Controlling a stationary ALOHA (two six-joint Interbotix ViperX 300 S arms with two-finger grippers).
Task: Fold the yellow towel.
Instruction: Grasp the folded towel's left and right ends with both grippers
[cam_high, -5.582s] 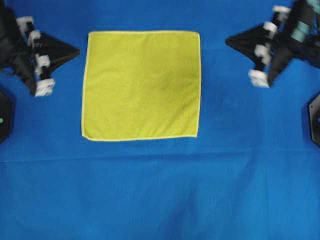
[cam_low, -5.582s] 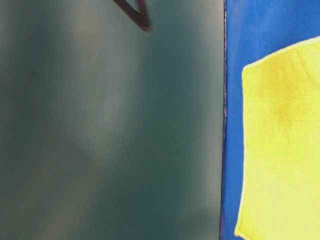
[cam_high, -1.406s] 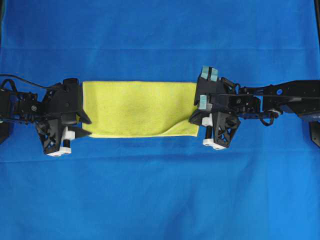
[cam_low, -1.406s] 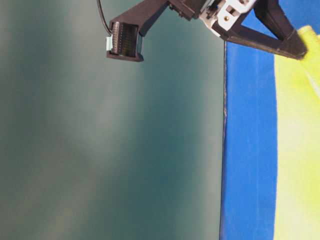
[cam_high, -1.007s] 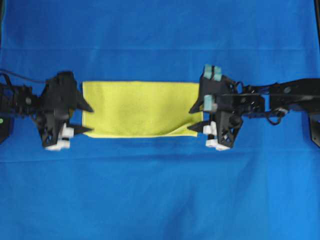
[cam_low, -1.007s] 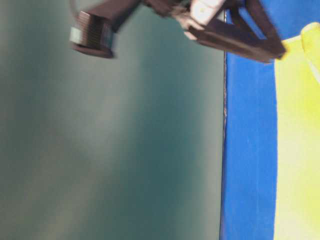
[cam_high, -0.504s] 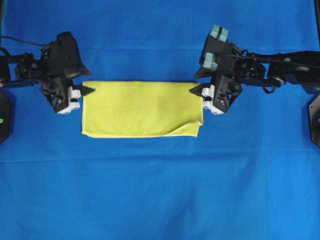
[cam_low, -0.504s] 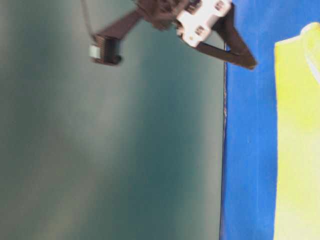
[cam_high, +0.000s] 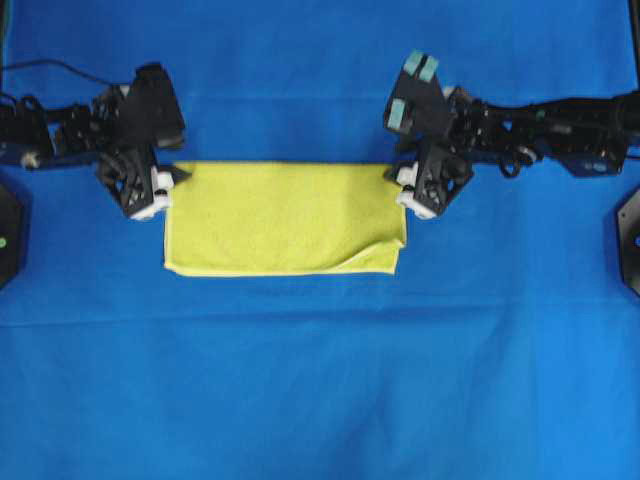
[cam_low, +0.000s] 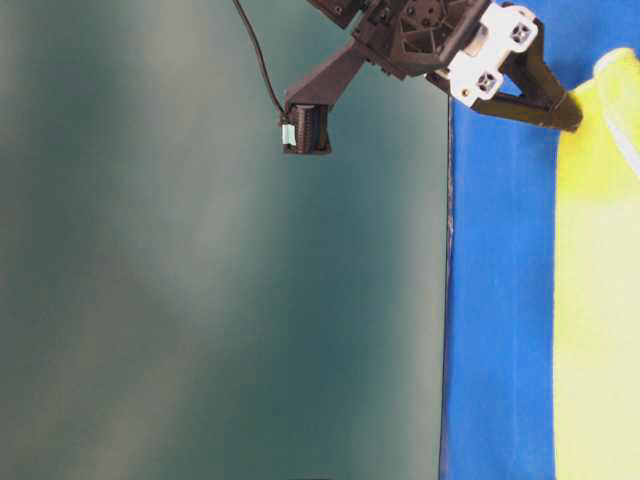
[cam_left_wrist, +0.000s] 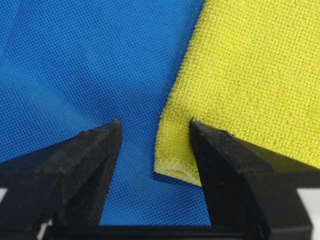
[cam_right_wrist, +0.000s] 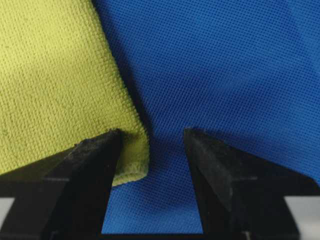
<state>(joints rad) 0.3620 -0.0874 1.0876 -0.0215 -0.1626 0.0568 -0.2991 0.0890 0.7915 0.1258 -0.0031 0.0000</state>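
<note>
A: Quick pass. Where's the cloth?

B: The yellow-green nubbly terry towel with the pale stitched hem (cam_high: 283, 219) lies folded into a wide strip on the big blue woven table cloth (cam_high: 320, 380), about the middle of the overhead view, a bit above centre. Long edges run left to right. Lower right corner has a loose layer lying askew.

A: Left tool?

B: The left black two-fingered gripper (cam_high: 170, 180) sits at the strip's upper left corner. Fingers spread, nothing pinched. In its wrist view the hemmed corner (cam_left_wrist: 175, 167) lies between the two black fingers (cam_left_wrist: 90, 165), close to the right-hand one.

A: Touching?

B: Can't tell. The finger overlaps the towel's edge in that picture; contact isn't clear.

A: Right one?

B: The right black gripper (cam_high: 398, 182) is at the upper right corner, also spread, gripping nothing. Its wrist view shows the folded corner (cam_right_wrist: 131, 159) by the left-hand finger (cam_right_wrist: 85, 180), the other finger over bare blue.

A: Side camera?

B: One dark fingertip sits right at the towel's corner (cam_low: 600, 85). The left part is blurred grey-green.
</note>
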